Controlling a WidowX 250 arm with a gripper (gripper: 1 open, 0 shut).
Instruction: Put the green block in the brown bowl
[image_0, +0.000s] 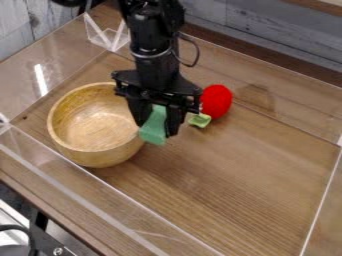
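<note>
One camera view was all you had, and in it you had one black robot arm (151, 45), its jointed segments reaching down from the top edge to one gripper (155, 108). You had that gripper pinched on one green block (155, 126), a smooth, plain, straight-edged bar held tilted, its lower end pointing down near the right side of the bowl. You had one brown bowl (96, 125), round and light tan, with a thick rim and a curved wooden inside; the block hung beside its rim, and whether the two touched, you could not tell. On the other side of the gripper sat one rounded red object (217, 100), and near it one tiny pale-green piece (199, 120), small and blocky. Under them all you had one wooden table (247, 175), brown, flat and lightly grained, with gray boards (267, 38) standing behind it.
</note>
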